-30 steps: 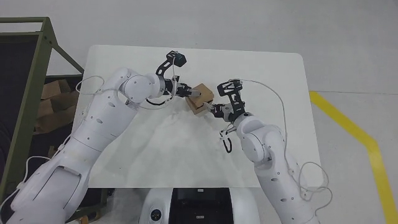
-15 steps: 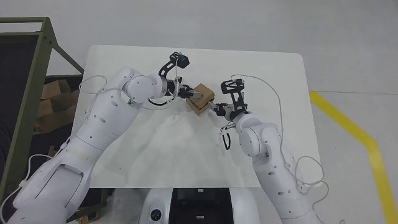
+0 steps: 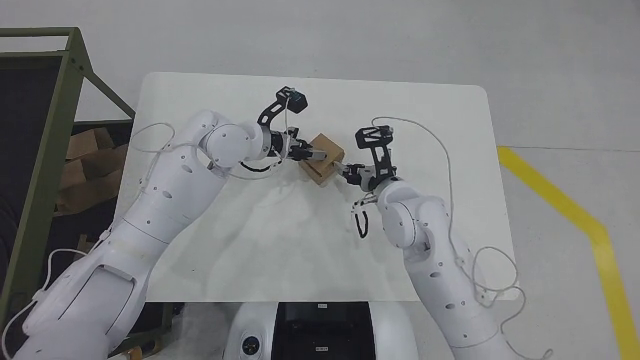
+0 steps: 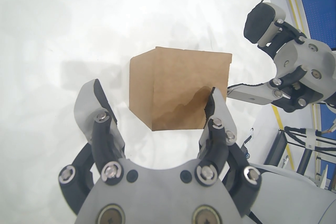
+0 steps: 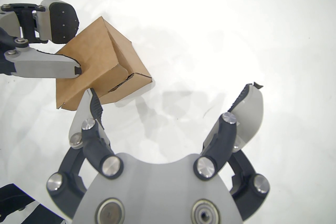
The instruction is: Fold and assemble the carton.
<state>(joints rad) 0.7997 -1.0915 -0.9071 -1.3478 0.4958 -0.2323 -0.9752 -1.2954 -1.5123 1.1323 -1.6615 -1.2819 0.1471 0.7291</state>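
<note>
On the table (image 3: 440,120), left pincer (image 4: 155,89) and right pincer (image 5: 170,89), both released, flank one carton (image 3: 322,157).

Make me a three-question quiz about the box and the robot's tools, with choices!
1. Where is the carton? A in a bucket; B on the white table between the left tool and right tool; C on a chair.
2. What colour is it? A blue; B red; C brown.
3. The right tool is: A open; B shut on the carton; C shut on nothing.
Answers: B, a tool at each side of it; C, plain brown card; A, its fingers stand wide apart.
</note>
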